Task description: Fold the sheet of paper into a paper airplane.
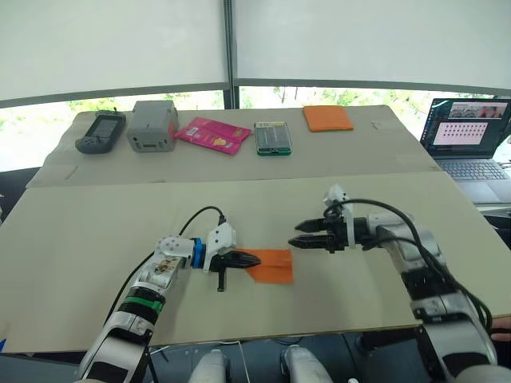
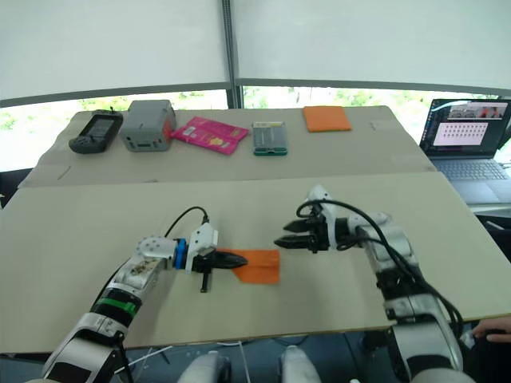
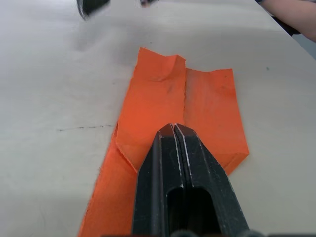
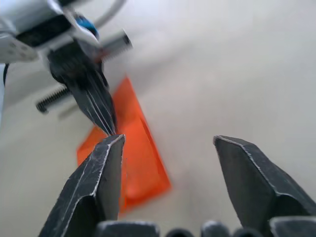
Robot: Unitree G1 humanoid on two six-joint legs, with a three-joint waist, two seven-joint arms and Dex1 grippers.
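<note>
Orange, creased and partly folded, the sheet of paper (image 1: 271, 266) lay flat on the desk (image 1: 96, 231) near its front edge. On its left end pressed the left hand (image 1: 249, 259), its two fingers closed together on top of the paper. Just beside the sheet's right end hung the right hand (image 1: 297, 234), fingers apart and holding nothing.

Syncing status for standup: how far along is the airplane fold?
Early. Done: the sheet of paper has a few flaps folded and creased. In hand: left end effector, shut, presses on it; right end effector is open beside it. Left: narrowing it into the wedge.
</note>
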